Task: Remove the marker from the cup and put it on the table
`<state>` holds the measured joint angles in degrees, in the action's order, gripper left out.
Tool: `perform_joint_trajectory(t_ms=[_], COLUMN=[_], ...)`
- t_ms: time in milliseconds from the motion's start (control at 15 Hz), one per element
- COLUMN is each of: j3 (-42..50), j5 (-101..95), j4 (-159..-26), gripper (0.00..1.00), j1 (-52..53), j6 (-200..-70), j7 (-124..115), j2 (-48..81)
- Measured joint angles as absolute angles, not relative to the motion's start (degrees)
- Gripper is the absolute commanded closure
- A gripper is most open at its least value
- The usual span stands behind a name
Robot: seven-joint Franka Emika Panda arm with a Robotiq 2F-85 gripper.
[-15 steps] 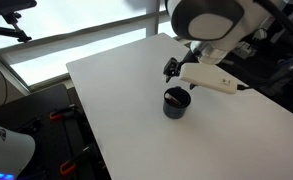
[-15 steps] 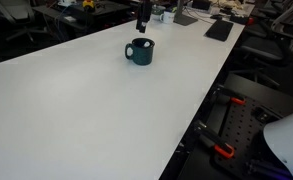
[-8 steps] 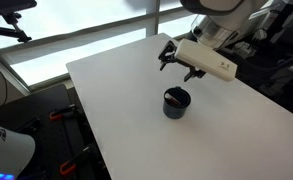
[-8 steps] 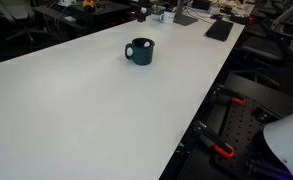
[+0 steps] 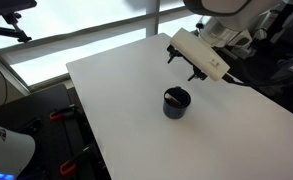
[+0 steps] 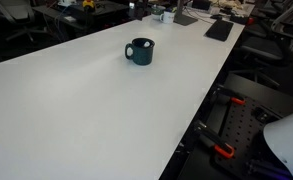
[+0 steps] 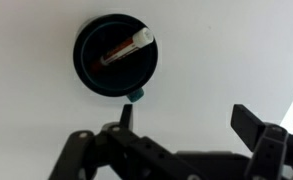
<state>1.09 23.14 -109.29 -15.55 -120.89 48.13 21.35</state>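
The marker (image 7: 126, 48) lay slanted inside the dark cup (image 7: 91, 72), pale end toward the rim, on the white worktop (image 7: 216, 50). The claw (image 7: 186, 118) hung above, spread wide and empty, apparently well clear of the cup's rim.

White boxy wrist housing (image 5: 200, 56), black end effector (image 7: 186, 125) with dark linkages

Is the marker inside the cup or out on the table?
Inside. The wrist view looks down into the cup, and the marker lies slanted within its rim.
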Motion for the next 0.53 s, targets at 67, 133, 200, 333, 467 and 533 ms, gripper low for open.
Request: perform_joint_trajectory(t_ms=[67,133,200,333,467,533], j3=[1.1,1.1,1.1,1.1,1.0,0.9], j5=[23.5,23.6,23.6,23.6,25.3,26.8], j4=[-109.3,-109.3,-109.3,-109.3,-109.2,-109.1], gripper=[0.00,0.00,0.00,0.00,0.00,0.00], j1=[-15.3,-15.1,-15.0,-15.1,-15.6,-16.1], j6=[-122.1,-122.7,-122.8,-122.9,-122.1,-121.6], j7=[46.5,45.6,45.3,45.1,45.1,45.2], j2=[21.6,21.7,21.8,21.8,22.7,23.6])
